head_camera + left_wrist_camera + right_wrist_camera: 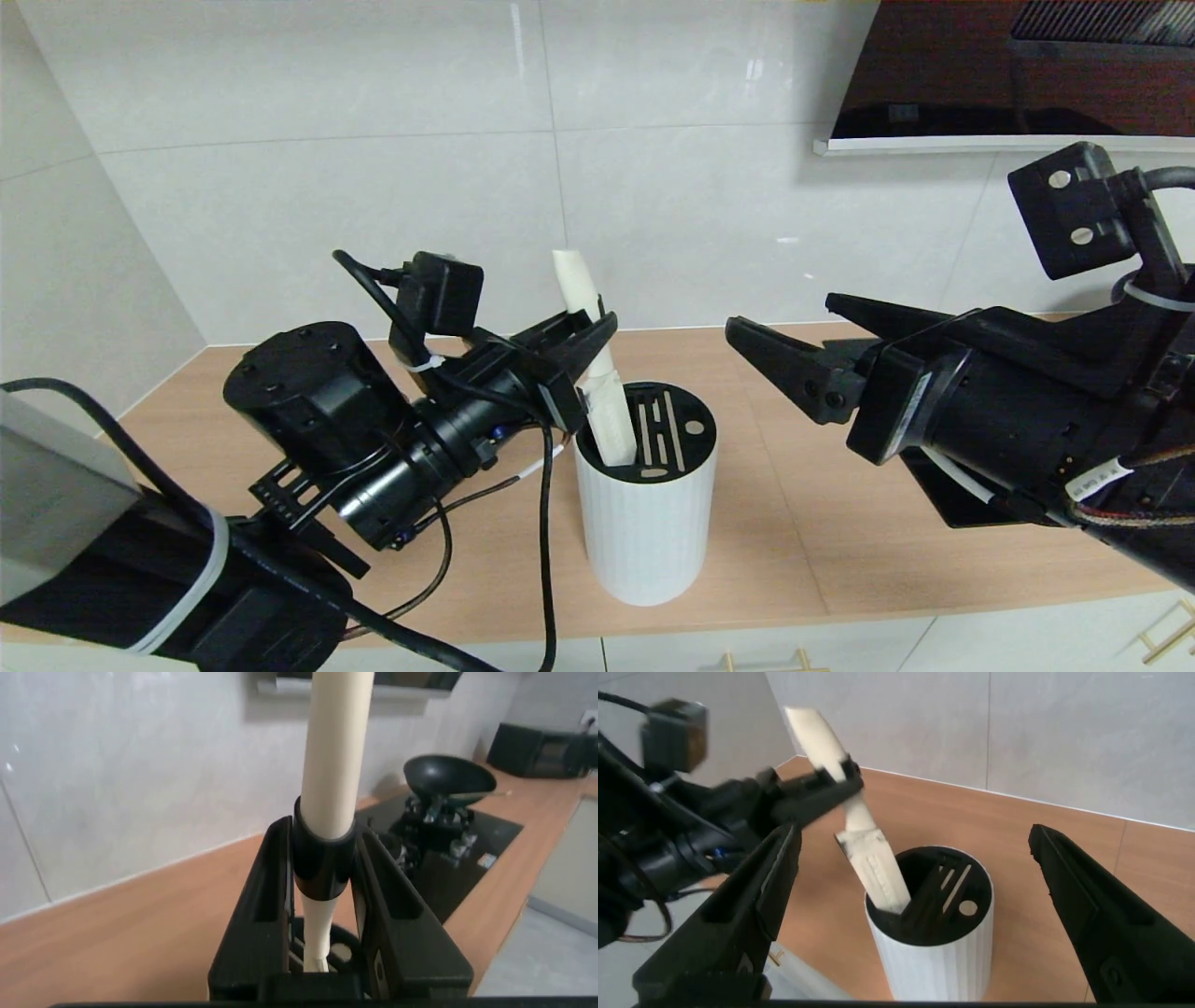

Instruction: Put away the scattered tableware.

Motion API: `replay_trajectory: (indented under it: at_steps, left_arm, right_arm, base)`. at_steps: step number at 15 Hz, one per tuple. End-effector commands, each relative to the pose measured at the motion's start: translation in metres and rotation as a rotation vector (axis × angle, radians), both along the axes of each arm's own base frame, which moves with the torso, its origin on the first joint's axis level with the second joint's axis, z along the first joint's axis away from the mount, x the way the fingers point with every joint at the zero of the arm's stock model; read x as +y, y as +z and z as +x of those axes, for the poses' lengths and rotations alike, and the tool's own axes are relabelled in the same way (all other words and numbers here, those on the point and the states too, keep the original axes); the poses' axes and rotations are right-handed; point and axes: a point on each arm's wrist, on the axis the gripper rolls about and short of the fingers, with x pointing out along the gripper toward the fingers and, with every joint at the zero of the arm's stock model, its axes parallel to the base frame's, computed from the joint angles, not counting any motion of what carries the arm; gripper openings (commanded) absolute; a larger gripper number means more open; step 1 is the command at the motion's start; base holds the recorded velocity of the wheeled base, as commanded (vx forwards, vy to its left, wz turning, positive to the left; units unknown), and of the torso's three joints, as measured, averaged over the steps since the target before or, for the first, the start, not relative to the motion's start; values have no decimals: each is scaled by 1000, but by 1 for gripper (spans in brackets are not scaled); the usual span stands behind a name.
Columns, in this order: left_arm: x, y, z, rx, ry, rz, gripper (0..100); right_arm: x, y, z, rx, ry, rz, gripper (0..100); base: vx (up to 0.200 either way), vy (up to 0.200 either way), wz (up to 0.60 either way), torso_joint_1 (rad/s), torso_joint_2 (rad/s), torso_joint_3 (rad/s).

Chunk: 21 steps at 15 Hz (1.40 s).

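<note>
- Jaws on the left gripper [593,331] are clamped tight on the cream-handled utensil [583,280], pinching it where a dark band rings the shaft. The handle pokes up above the fingers.
- Over on the other side, the right gripper [780,313] has its jaws wide apart and holds nothing. It hovers just to the right of the white holder [644,532], above the wooden counter [840,551].
- The utensil's lower end is down inside the wide opening in the holder's black slotted lid. It sits tilted, its top leaning toward the left arm's side.
- That high grip makes sense to me: the fingers stay above the rim while the working end goes in first.
- Holder check: one utensil in the large opening, while the narrow slots and the small round hole beside it look empty.
- The holder stands upright near the counter's front edge, between the two arms.
- My read is that the drop-in is nearly done and release comes next. With that lean, the utensil could knock the rim when let go.
- In the left wrist view, a black wok [448,777] sits on a dark hob [467,854] farther along.
</note>
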Motion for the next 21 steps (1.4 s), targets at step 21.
replay_trajectory:
  at_steps: [21]
  left_arm:
    - [-24,-65,16,56,8,139,0]
  right_arm:
    - [1,-2,1,6,0,-7,100]
  base:
    - [0,0,0,0,0,0]
